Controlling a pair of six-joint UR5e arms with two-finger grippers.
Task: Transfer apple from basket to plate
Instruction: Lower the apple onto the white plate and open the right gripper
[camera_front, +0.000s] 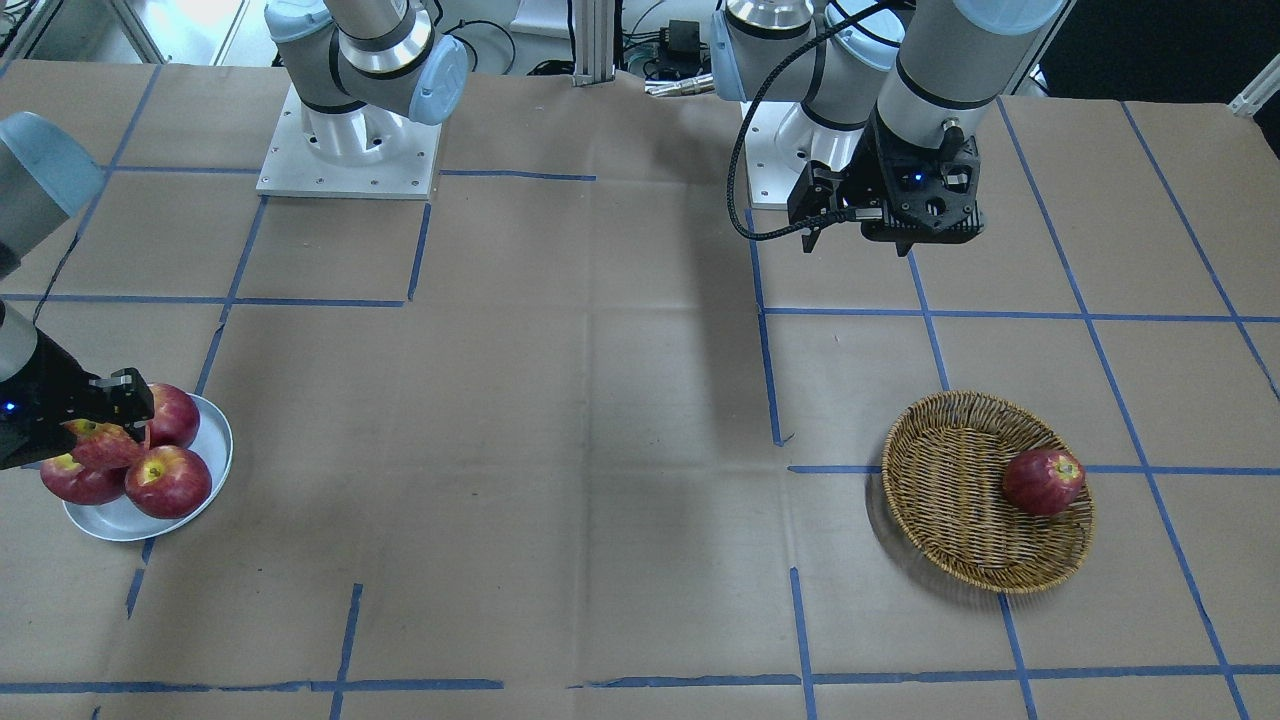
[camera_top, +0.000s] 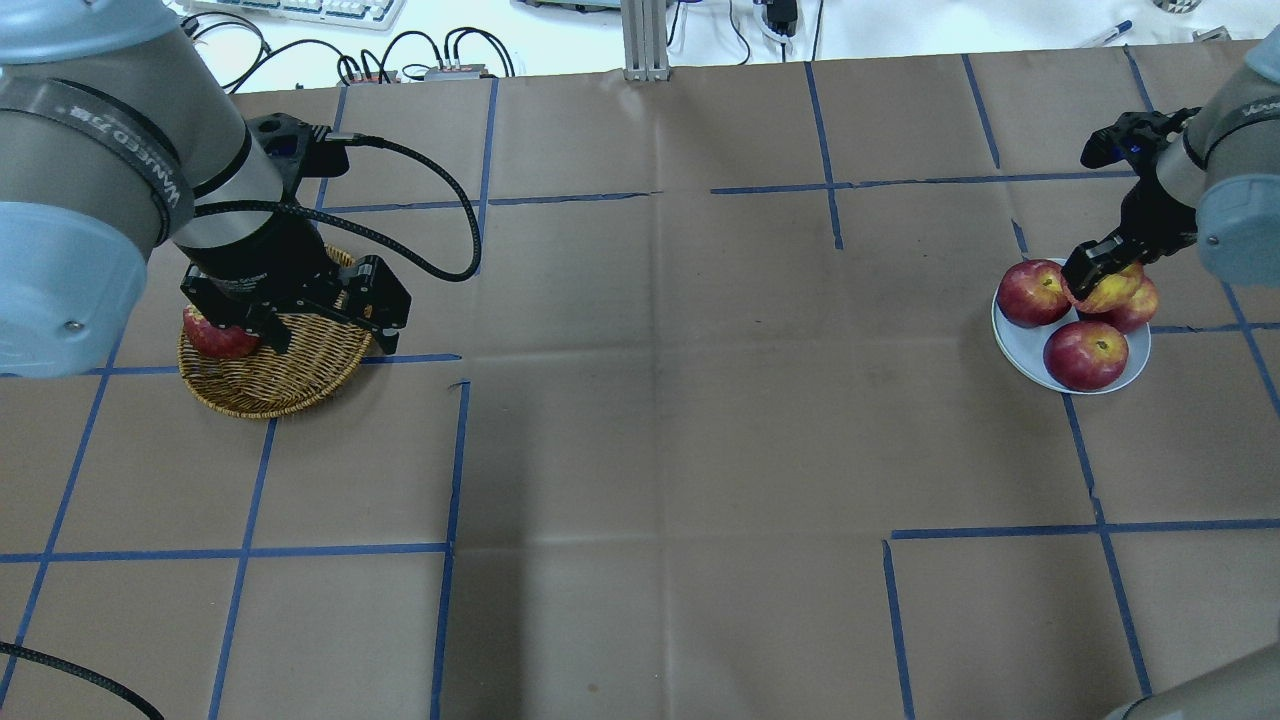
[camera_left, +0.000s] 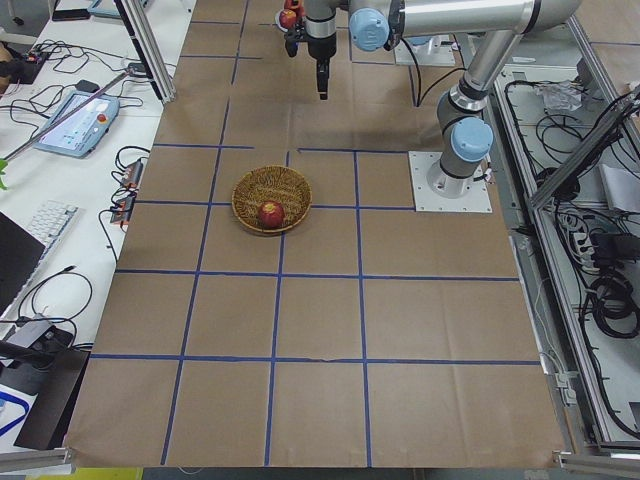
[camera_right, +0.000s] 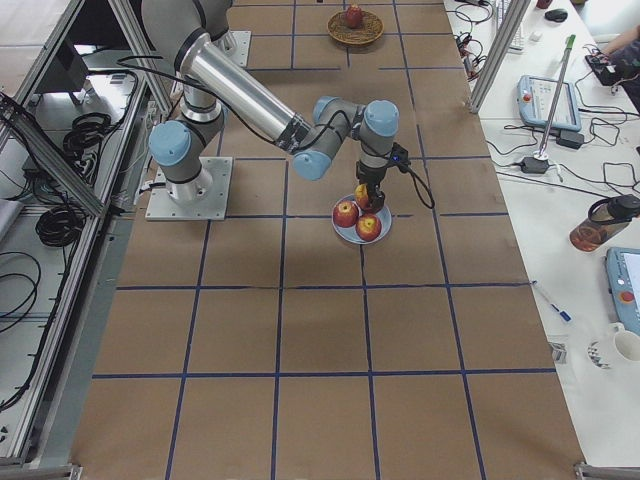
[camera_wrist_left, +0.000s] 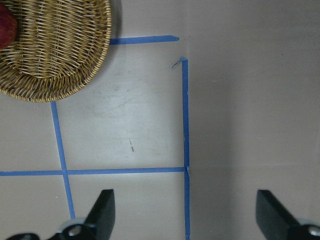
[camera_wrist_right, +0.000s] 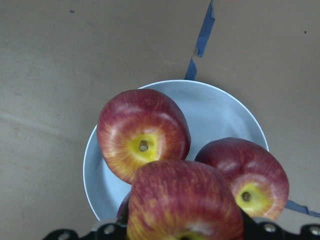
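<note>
Apple (camera_wrist_right: 185, 205) first: we've got it clamped tight in the right gripper (camera_top: 1100, 270), hanging just over the plate (camera_wrist_right: 220, 115). Three darker apples (camera_top: 1085, 355) crowd underneath, and we can't tell if it touches them. Only a little bare plate shows past the pile, with open table (camera_top: 650, 450) all round. Right arm (camera_right: 240, 95) stretches out, gripper pointing down. Left gripper (camera_wrist_left: 182, 210) hangs spread wide, empty, over bare table, the basket (camera_wrist_left: 60, 55) with one red apple (camera_front: 1043, 481) off to its side.
</note>
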